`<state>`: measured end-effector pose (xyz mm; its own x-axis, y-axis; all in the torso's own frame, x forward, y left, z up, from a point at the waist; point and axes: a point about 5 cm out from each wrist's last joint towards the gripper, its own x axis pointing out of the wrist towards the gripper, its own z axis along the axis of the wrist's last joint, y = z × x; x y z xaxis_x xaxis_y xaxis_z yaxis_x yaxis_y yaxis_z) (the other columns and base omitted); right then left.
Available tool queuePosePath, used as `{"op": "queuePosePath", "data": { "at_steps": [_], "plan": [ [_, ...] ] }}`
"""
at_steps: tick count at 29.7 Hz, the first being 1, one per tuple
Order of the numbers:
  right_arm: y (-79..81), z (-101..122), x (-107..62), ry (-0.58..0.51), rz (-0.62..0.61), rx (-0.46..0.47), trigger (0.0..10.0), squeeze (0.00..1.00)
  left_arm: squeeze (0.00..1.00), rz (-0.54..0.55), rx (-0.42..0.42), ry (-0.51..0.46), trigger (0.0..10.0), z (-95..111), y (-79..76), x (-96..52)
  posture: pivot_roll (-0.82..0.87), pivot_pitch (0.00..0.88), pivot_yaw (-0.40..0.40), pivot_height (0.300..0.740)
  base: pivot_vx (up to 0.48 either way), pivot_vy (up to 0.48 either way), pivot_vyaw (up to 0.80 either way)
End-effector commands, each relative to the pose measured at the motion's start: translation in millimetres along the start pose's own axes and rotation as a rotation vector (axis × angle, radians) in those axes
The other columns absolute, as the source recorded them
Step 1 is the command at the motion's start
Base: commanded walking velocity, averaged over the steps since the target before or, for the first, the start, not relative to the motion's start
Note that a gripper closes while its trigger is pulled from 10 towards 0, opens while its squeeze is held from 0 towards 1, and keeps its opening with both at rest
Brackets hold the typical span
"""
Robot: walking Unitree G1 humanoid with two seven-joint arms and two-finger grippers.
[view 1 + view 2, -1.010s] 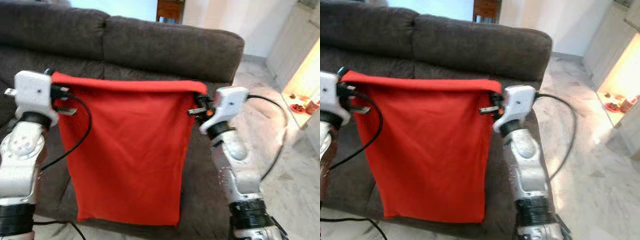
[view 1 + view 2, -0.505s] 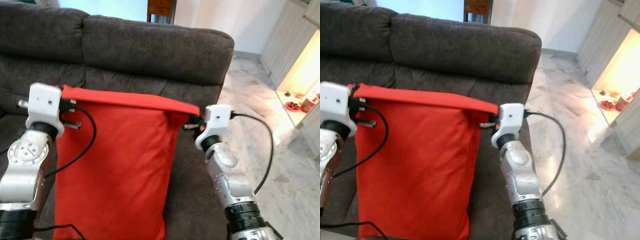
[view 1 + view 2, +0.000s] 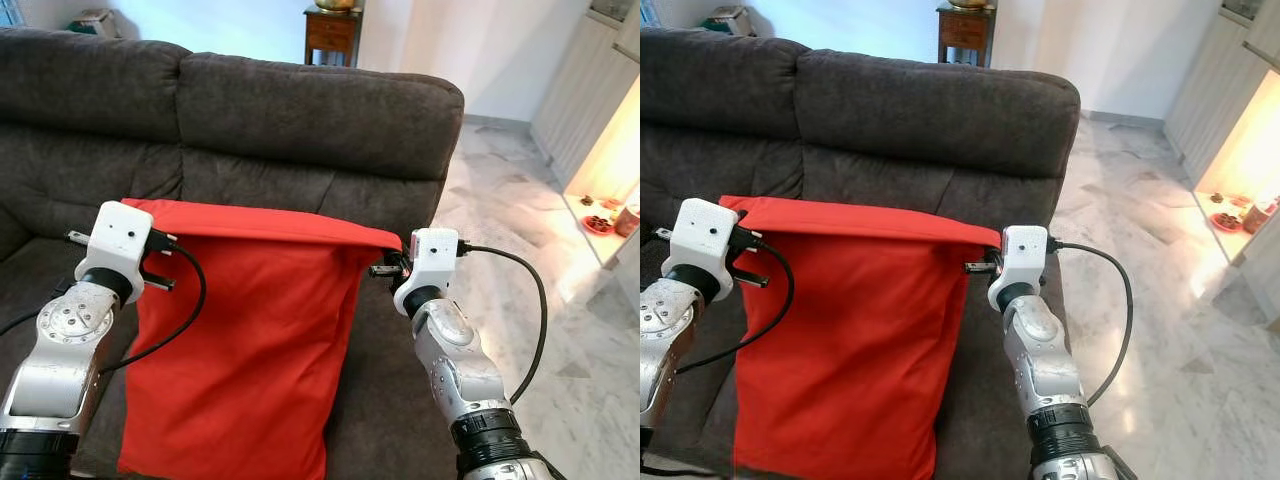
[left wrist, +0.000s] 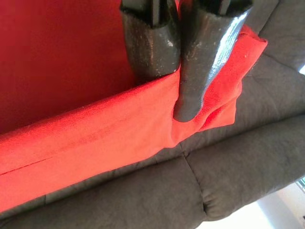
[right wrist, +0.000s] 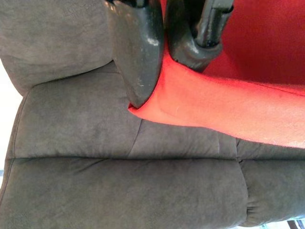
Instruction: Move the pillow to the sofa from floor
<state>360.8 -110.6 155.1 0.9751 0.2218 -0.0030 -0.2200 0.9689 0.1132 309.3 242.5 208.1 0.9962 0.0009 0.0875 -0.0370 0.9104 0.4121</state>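
Hanging by its top edge between two grippers: one flat red fabric pillow (image 3: pixel 250 340), rectangular, upright, its lower part draping down in front of the seat of a dark grey-brown upholstered sofa (image 3: pixel 300 110).

Left gripper (image 4: pixel 174 76): two black fingers (image 4: pixel 150 47) clenched on the pillow's upper left corner, the red cloth pinched between them and folded over below the tips. Its white wrist housing (image 3: pixel 122 240) sits just beside the pillow's left edge, with a black cable (image 3: pixel 165 325) looping across the cloth.

Right gripper (image 5: pixel 157 71): both black fingers closed on the pillow's upper right corner, a wedge of red fabric caught between them, the sofa's seamed cushions behind. Its white housing (image 3: pixel 430 258) touches the pillow's right end.

Pillow top edge: stretched nearly level between the two grips, slightly higher at the left, held in the air in front of the sofa's backrest.

Surroundings: pale marble-patterned tiled floor (image 3: pixel 540 240) to the right of the sofa; small brown wooden side table (image 3: pixel 335 30) behind the backrest, against a light wall.
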Motion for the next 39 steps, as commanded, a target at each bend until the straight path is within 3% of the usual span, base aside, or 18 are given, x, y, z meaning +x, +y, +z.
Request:
{"op": "queuePosePath", "data": {
  "at_steps": [1, 9, 10, 11, 12, 14, 15, 27, 28, 31, 32, 33, 35, 36, 37, 39],
  "plan": [
    [-22.4, -3.5, -4.9, 0.011, -0.095, 0.006, 10.0, 0.0, 0.0, 0.024, 0.026, 0.037, 10.0, -5.8, 8.3, -3.2, 0.16, 0.078, -0.053, 0.74, 0.0, 0.0, 0.0],
    [-23.6, -3.0, -5.0, 0.01, -0.097, 0.007, 10.0, 0.0, 0.0, 0.039, 0.031, 0.036, 10.0, -5.4, 12.1, -3.7, 0.16, 0.083, -0.056, 0.74, 0.0, 0.0, 0.0],
    [-23.4, -3.0, -5.0, 0.011, -0.096, 0.006, 10.0, 0.0, 0.1, 0.036, 0.031, 0.034, 10.0, -5.1, 11.8, -3.7, 0.16, 0.083, -0.056, 0.74, 0.0, 0.0, 0.0],
    [-23.2, -3.0, -4.9, 0.011, -0.094, 0.007, 10.0, 0.0, 0.63, 0.034, 0.03, 0.033, 10.0, -4.8, 11.5, -3.9, 0.16, 0.084, -0.057, 0.74, 0.0, 0.0, 0.0],
    [-22.8, -3.5, -5.0, 0.014, -0.092, 0.008, 10.0, 0.49, 1.0, 0.033, 0.026, 0.031, 10.0, -4.6, 10.8, -4.2, 0.17, 0.085, -0.057, 0.74, 0.0, 0.0, 0.0],
    [-22.7, -3.7, -5.0, 0.015, -0.092, 0.008, 10.0, 0.49, 1.0, 0.033, 0.024, 0.03, 10.0, -4.6, 10.7, -4.4, 0.17, 0.086, -0.058, 0.74, 0.0, 0.0, 0.0],
    [-22.5, -3.6, -5.1, 0.013, -0.093, 0.014, 10.0, 1.0, 1.0, 0.033, 0.023, 0.03, 10.0, -4.7, 10.6, -4.6, 0.17, 0.086, -0.058, 0.74, 0.0, 0.0, 0.0],
    [-24.7, -2.7, -5.5, 0.004, -0.109, 0.005, 10.0, 1.0, 1.0, 0.049, 0.026, 0.022, 10.0, -4.3, 12.7, -6.2, 0.17, 0.088, -0.06, 0.74, 0.0, 0.0, 0.0],
    [-29.9, -5.7, -6.2, 0.013, -0.131, 0.007, 10.0, 0.0, 1.0, 0.051, 0.024, 0.04, 10.0, -8.0, 11.2, -6.6, 0.17, 0.089, -0.06, 0.74, 0.0, 0.0, 0.0],
    [-40.0, -13.2, -8.5, 0.036, -0.17, 0.002, 10.0, 0.0, 0.91, 0.025, -0.011, 0.081, 10.0, -20.5, 6.3, -8.3, 0.17, 0.088, -0.058, 0.74, 0.0, 0.0, 0.0],
    [-43.7, -16.9, -9.7, 0.046, -0.179, -0.004, 10.0, 0.0, 0.0, 0.021, -0.024, 0.102, 10.0, -27.8, 5.0, -9.7, 0.17, 0.085, -0.057, 0.74, 0.0, 0.0, 0.0],
    [-45.7, -19.2, -10.5, 0.052, -0.183, -0.009, 10.0, 0.0, 0.0, 0.021, -0.031, 0.114, 10.0, -32.5, 4.5, -10.6, 0.17, 0.085, -0.057, 0.74, 0.0, 0.0, 0.0],
    [-71.7, -46.4, -23.7, 0.145, -0.259, -0.029, 10.0, 0.0, 0.0, -0.012, -0.067, 0.252, 10.0, -79.0, -5.4, -24.2, 0.17, 0.082, -0.052, 0.74, 0.0, 0.0, 0.0],
    [-71.7, -46.4, -23.7, 0.145, -0.259, -0.029, 10.0, 0.0, 0.0, -0.012, -0.067, 0.252, 10.0, -79.0, -5.4, -24.2, 0.17, 0.082, -0.052, 0.74, 0.0, 0.0, 0.0],
    [-81.8, -58.4, -31.1, 0.19, -0.287, -0.04, 10.0, 0.0, 0.0, -0.016, -0.059, 0.324, 10.0, -99.9, -8.3, -32.7, 0.17, 0.084, -0.048, 0.74, 0.0, 0.0, 0.0],
    [-91.3, -70.9, -39.9, 0.242, -0.314, -0.052, 10.0, 0.0, 0.0, -0.003, -0.084, 0.393, 10.0, -119.4, -10.5, -42.6, 0.16, 0.08, -0.045, 0.74, 0.0, 0.0, 0.0]
  ]
}}
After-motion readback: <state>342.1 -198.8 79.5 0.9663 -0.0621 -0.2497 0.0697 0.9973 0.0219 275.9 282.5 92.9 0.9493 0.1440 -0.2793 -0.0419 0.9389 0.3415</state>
